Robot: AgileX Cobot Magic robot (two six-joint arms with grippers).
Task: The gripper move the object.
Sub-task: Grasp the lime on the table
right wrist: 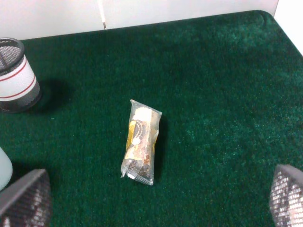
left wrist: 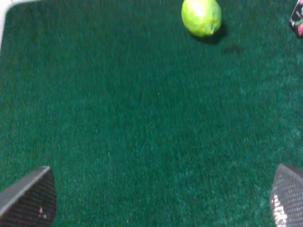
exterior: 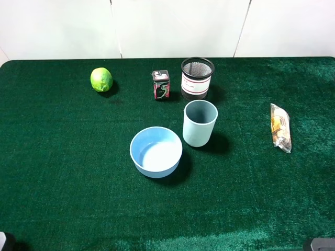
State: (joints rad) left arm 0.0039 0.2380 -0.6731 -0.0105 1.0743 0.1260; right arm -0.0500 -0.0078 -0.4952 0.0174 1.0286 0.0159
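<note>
Lying under everything, dark green felt (exterior: 63, 183); white wall (exterior: 172, 26) behind; left fingers (left wrist: 28, 198), right fingers (right wrist: 23, 198) apart, empty

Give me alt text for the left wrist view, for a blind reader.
A small lime-green fruit sits on dark green cloth, well ahead of the open left hand. Its two dark fingers are spread wide, nothing between them. A red-black box just shows at the frame's edge.

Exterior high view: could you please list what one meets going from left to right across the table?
Green fruit → blue bowl → grey-blue cup → wrapped snack packet. The small box and mesh pen holder are left out, as they line up with the bowl and cup.
</note>
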